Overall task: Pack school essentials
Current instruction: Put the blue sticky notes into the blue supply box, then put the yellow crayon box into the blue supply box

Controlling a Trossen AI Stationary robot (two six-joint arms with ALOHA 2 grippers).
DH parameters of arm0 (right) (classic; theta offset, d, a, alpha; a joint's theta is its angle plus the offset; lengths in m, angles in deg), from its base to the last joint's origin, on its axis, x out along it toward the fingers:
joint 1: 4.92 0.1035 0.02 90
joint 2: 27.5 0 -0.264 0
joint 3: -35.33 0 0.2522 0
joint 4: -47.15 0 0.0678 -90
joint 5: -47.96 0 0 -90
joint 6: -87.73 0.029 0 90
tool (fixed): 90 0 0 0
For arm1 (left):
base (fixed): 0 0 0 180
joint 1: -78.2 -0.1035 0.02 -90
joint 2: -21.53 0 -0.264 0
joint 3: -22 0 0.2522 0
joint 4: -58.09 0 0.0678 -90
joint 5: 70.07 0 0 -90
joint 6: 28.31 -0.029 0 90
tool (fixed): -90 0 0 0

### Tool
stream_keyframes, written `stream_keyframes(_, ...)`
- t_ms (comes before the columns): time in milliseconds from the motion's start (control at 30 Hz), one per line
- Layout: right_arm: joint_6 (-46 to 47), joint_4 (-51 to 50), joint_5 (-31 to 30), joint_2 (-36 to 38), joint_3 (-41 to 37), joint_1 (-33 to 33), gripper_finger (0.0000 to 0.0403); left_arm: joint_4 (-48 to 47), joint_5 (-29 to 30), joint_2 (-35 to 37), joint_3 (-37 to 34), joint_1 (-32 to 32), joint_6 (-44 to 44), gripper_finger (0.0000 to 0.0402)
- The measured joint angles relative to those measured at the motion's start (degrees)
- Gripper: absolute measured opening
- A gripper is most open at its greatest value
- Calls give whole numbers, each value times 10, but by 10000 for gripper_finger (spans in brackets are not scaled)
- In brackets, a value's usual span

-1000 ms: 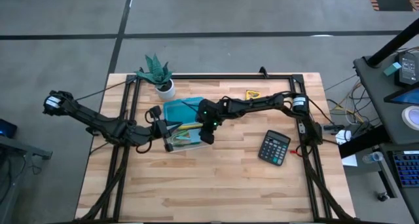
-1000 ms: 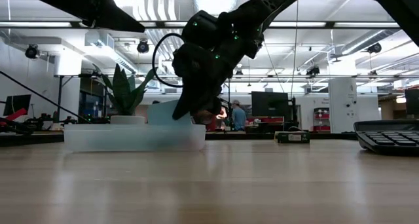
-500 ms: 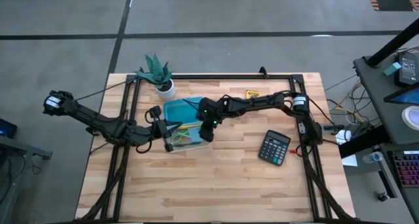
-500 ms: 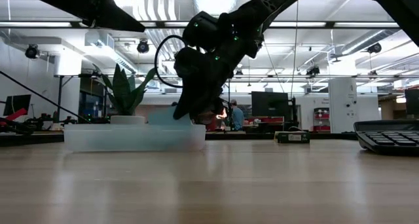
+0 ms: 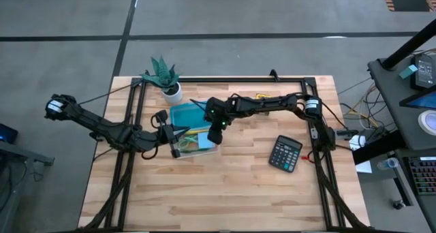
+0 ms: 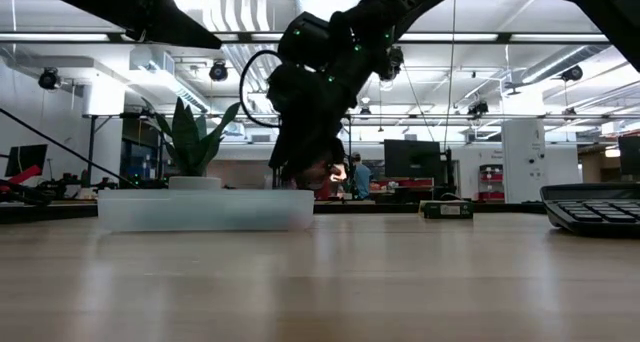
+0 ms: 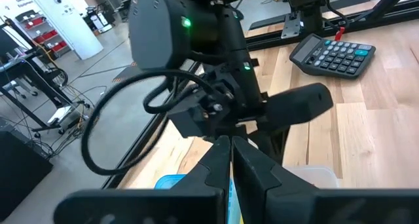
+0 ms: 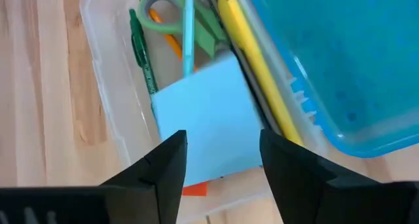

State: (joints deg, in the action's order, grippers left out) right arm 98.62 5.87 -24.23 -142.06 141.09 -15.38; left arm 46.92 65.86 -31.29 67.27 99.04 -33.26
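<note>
The clear box [image 5: 193, 143] sat mid-table, its teal lid [image 5: 185, 114] just beside it. Inside lay the blue sticky pad [image 8: 209, 122], green-handled scissors [image 8: 171, 8], pens and a yellow piece. The right gripper [image 8: 219, 160] hung directly above the pad with its fingers parted and nothing between them, so the pad looked just placed. The left gripper [image 7: 230, 160] was pinched shut well above the box's edge, not touching it. Next, the right arm would need to rise clear and fetch another item, or the lid.
</note>
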Motion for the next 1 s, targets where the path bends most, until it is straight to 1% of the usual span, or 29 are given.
stream_keyframes(133, -14, -30, -8, 1, 24, -5, 187, 0, 0, 0, 0, 0, 0, 0)
stream_keyframes(233, -27, -67, -34, 13, 37, -7, 187, 0, 0, 0, 0, 0, 0, 0)
stream_keyframes(400, -26, -148, -113, 62, 41, -7, 187, 0, 0, 0, 0, 0, 0, 0)
stream_keyframes(567, 1, -228, -201, 117, 27, -7, 182, 0, 0, 0, 0, 0, 0, 0)
stream_keyframes(667, 32, -241, -232, 153, -4, -10, 179, 0, 0, 0, 0, 0, 0, 0)
stream_keyframes(867, 121, -245, -245, 208, -89, -45, 178, 0, 0, 0, 0, 0, 0, 0)
stream_keyframes(900, 138, -245, -257, 214, -106, -53, 178, 0, 0, 0, 0, 0, 0, 0)
stream_keyframes(1000, 201, -244, -338, 232, -154, -73, 180, 0, 0, 0, 0, 0, 0, 0)
